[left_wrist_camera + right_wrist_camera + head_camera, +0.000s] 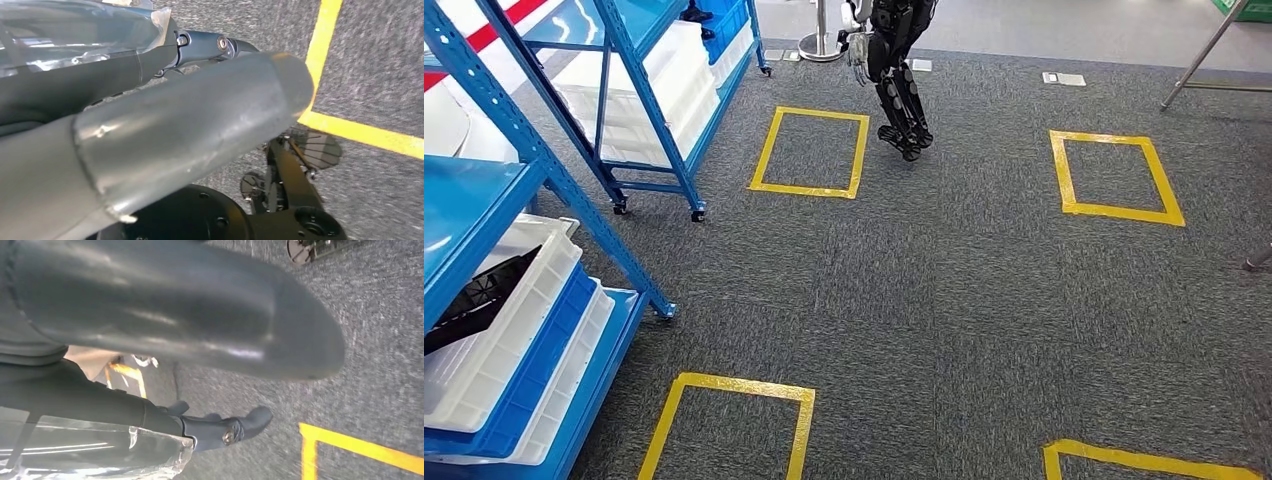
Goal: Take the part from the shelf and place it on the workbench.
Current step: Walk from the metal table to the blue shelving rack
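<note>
A blue shelf (574, 190) stands at left holding white bins (499, 330), a black part (474, 300) in the near one; left robot hand (165, 135) and right robot hand (165, 315) hang over grey carpet (984, 300), both open and grasping nothing

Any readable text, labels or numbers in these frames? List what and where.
None readable.
The white bins on the blue shelf show no label.
The yellow floor squares are plain tape, unmarked.
The small floor plates at the far edge are too small to read.
</note>
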`<control>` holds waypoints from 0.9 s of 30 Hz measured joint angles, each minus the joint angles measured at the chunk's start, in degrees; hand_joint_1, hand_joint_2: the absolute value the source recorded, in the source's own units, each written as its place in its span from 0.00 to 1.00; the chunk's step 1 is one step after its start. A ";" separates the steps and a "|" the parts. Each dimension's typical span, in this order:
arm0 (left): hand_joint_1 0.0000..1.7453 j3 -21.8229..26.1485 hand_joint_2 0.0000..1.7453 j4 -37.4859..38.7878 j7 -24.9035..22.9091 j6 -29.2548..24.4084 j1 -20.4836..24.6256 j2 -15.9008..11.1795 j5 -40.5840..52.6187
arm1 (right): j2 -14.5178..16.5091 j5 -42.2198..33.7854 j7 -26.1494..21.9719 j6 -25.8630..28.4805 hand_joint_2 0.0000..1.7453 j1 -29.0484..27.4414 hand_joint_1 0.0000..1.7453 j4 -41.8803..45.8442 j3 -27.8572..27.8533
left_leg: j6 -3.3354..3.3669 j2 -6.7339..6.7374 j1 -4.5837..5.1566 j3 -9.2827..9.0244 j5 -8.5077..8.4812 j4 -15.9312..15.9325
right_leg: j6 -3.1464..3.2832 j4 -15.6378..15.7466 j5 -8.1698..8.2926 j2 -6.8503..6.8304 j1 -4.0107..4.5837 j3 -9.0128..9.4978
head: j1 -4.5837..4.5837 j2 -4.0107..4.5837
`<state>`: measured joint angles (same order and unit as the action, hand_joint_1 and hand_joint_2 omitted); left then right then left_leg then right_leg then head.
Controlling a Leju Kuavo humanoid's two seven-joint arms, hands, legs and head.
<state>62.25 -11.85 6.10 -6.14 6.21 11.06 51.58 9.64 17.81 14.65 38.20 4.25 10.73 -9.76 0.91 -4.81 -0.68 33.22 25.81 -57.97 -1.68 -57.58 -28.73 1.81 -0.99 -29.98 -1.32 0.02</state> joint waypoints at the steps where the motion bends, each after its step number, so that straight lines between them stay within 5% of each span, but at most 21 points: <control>1: 0.00 -0.01 0.00 0.00 -0.01 0.02 -0.07 -0.03 0.08 | 0.01 0.00 0.02 0.01 0.00 0.01 0.00 0.00 -0.01 | -0.25 0.19 -0.14 0.17 0.08 -0.16 | 0.42 0.08 0.18 -0.37 -0.03 0.09 | 0.04 0.00; 3: 0.00 -0.01 0.00 0.00 -0.02 0.02 -0.12 -0.07 0.10 | 0.07 0.09 0.05 0.01 0.00 -0.06 0.00 0.00 -0.01 | -0.61 1.97 -0.31 1.48 2.01 -2.92 | 1.31 0.26 0.49 -1.22 -0.13 0.11 | 0.22 0.00; 6: 0.00 0.01 0.00 0.00 -0.03 -0.08 -0.08 -0.06 -0.02 | 0.11 0.43 0.01 -0.01 0.00 -0.28 0.00 0.00 -0.01 | -0.97 4.29 -0.33 6.31 7.67 -13.77 | 2.05 0.26 0.43 -2.79 0.41 -0.01 | 0.42 0.00; 8: 0.00 0.02 0.00 0.00 -0.02 -0.19 -0.15 -0.05 -0.24 | 0.06 0.55 -0.03 -0.01 0.00 -0.33 0.00 0.00 -0.01 | -0.89 4.51 -0.32 7.52 8.12 -16.70 | 2.19 0.25 0.33 -3.82 0.79 -0.02 | 0.41 0.00; 12: 0.00 0.04 0.00 0.00 0.12 -0.37 -0.03 -0.13 -0.50 | 0.10 0.71 -0.16 -0.01 0.00 -0.22 0.00 0.00 -0.01 | 0.49 7.07 0.38 0.43 2.41 -3.74 | 2.25 0.22 0.05 -5.44 1.48 0.33 | 0.38 0.00; 14: 0.00 0.04 0.00 0.00 0.26 -0.37 0.13 -0.19 -0.55 | 0.14 0.90 -0.25 -0.04 0.00 -0.13 0.00 0.00 -0.01 | 1.02 7.94 0.96 -0.84 1.91 -0.85 | 2.04 0.18 -0.09 -6.19 1.76 0.31 | 0.35 0.00; 16: 0.00 0.05 0.00 0.00 0.39 -0.37 0.11 -0.21 -0.60 | 0.17 1.15 -0.31 -0.08 0.00 0.00 0.00 0.00 -0.01 | 1.47 6.96 0.92 -0.75 1.48 -0.44 | 1.72 0.07 -0.24 -6.83 1.84 0.21 | 0.37 -0.01; 18: 0.00 0.09 0.00 0.00 0.48 -0.36 0.08 -0.21 -0.63 | 0.16 1.43 -0.32 -0.08 0.00 0.04 0.00 0.00 -0.01 | 2.06 6.02 0.58 -0.97 0.88 0.28 | 1.46 -2.05 -1.56 -5.40 1.72 -0.68 | 0.28 -0.01; 21: 0.00 0.15 0.00 0.00 0.61 -0.31 0.15 -0.19 -0.62 | -0.05 1.64 -0.21 -0.08 0.00 -0.06 0.00 -0.01 -0.03 | 2.51 4.62 0.40 -0.89 0.45 0.58 | 1.48 -12.07 -6.00 -2.54 0.98 -5.26 | 0.11 0.00; 23: 0.00 0.19 0.00 0.00 0.63 -0.26 0.09 -0.19 -0.56 | -0.25 1.65 -0.06 -0.08 0.00 -0.11 0.00 -0.02 -0.07 | 2.48 3.47 0.37 -0.81 0.40 0.53 | 0.77 -15.71 -6.74 -2.24 0.50 -7.00 | 0.11 0.00; 24: 0.00 0.20 0.00 0.01 0.63 -0.25 0.06 -0.18 -0.54 | -0.32 1.67 -0.01 -0.08 0.00 -0.13 0.00 -0.02 -0.10 | 2.40 2.86 0.31 -0.83 0.37 0.47 | 0.10 -14.27 -5.77 -2.17 0.22 -6.32 | 0.10 0.00; 27: 0.00 0.21 0.00 0.01 0.63 -0.25 0.06 -0.17 -0.49 | -0.37 1.78 0.07 -0.08 0.00 -0.08 0.00 -0.05 -0.23 | 1.66 1.25 0.17 -0.77 0.49 0.04 | -1.51 -3.17 -1.29 -0.59 -0.69 -1.30 | 0.02 0.00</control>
<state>62.47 -11.84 6.73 -6.39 6.27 10.89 51.09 9.27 19.59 14.72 38.12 4.17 10.68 -9.99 2.57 -3.56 -0.51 32.45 26.30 -57.93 -3.19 -60.75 -30.02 1.22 -1.68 -31.28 -1.30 0.02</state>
